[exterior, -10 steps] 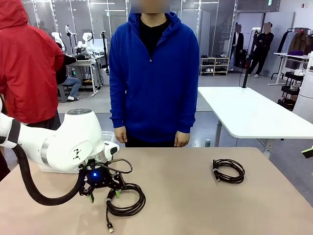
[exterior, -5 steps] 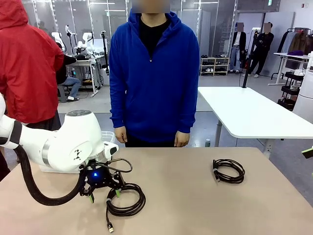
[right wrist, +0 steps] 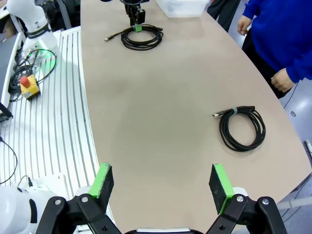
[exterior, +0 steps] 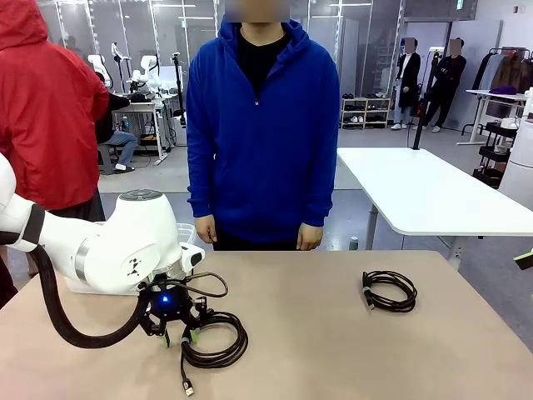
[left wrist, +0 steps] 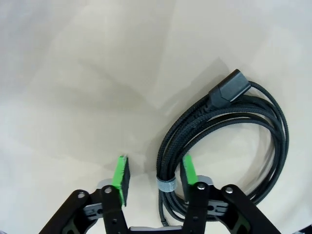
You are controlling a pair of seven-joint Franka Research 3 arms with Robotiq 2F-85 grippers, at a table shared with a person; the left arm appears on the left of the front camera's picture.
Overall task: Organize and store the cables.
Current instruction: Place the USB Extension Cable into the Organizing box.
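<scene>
Left gripper (left wrist: 154,163) sits lower left in the front view, jaws roughly half closed, straddling the cable's (left wrist: 192,124) tied bit but not pinching it. Other cable (exterior: 367,293) lies center right. Right gripper (right wrist: 161,170) is wide open, holding nothing.

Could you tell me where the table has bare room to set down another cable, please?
The wide middle of the table, between the coiled cable at the left gripper and the other cable, is bare. It is crowded at the left, around that arm and cable.
</scene>
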